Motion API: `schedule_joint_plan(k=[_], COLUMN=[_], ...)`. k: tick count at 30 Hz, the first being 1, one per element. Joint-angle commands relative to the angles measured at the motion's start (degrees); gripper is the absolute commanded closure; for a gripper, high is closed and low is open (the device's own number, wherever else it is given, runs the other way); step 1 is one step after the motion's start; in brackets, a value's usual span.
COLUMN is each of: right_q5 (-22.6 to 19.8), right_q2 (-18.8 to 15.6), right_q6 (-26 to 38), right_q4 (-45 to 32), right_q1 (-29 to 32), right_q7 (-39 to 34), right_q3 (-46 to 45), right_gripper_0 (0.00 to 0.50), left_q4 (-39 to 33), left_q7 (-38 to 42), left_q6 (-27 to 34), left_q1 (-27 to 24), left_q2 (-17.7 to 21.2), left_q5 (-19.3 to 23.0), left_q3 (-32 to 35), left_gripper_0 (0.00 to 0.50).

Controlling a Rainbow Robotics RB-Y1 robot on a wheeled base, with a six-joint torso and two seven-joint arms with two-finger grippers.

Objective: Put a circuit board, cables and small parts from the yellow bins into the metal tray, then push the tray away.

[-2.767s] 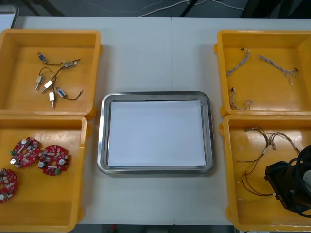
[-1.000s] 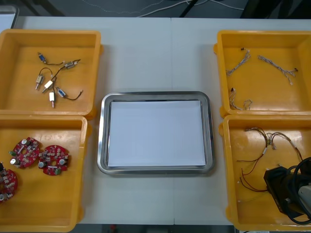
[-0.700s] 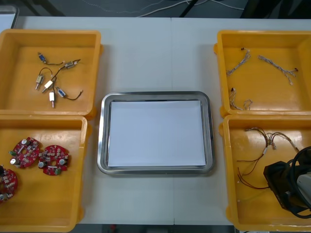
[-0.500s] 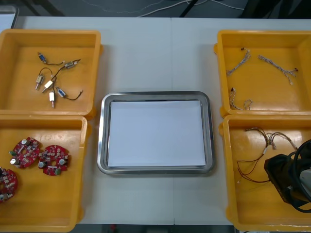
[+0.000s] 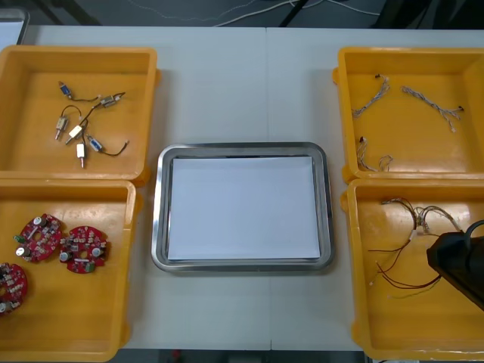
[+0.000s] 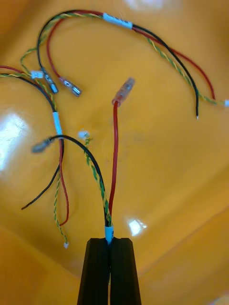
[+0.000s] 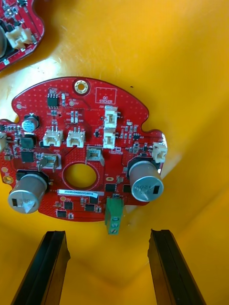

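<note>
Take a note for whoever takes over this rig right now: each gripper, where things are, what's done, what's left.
Right gripper: shut on a red and yellow cable in the near right bin.
Left gripper: open, facing a circuit board in the near left bin.
Metal tray: nothing in it yet.
Left to do: board, cables and small metal parts from the far left bin into the tray, then push it away.

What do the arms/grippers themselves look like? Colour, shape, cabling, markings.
Right gripper: two matte black fingers, straight square-edged bars, no markings visible. Left gripper: the same black bars, edges bevelled. In the front view the right arm is a black angular housing, with a black arm cable looping beside it.
</note>
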Motion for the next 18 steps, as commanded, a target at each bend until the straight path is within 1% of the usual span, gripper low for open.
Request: schedule_joint_plan(k=[1, 5, 7, 11, 18], right_q5=[-1.3, -3.4, -5.7, -8.9, -9.9], right_q2=[-2.8, -3.3, -3.5, -3.8, -4.0], right_q6=[2.0, 3.1, 4.2, 7.1, 8.0], right_q4=[-3.9, -5.1, -5.1, -5.2, -5.2], right_q1=[-2.0, -3.2, -4.5, -7.7, -13.2], right_q7=[9.1, 14.1, 17.8, 24.1, 32.5], right_q3=[-2.3, -3.4, -4.7, -6.0, -6.2], right_gripper_0=[0.5, 0.5, 0.5, 0.5, 0.5], left_q4=[0.0, 0.0, 0.0, 0.0, 1.2], left_q7=[0.9, 0.9, 0.9, 0.9, 0.9], left_q6=[-1.1, -1.3, -1.4, -2.2, -4.0], left_q1=[1.7, 1.1, 0.9, 0.8, 0.0], left_q2=[-1.5, -2.0, -2.1, -2.2, -2.4], left_q5=[-1.0, -1.5, -2.0, -2.6, -2.9], left_q3=[-1.3, -1.3, -1.4, -1.7, -3.3], left_gripper_0=[0.0, 0.0, 0.0, 0.0, 0.0])
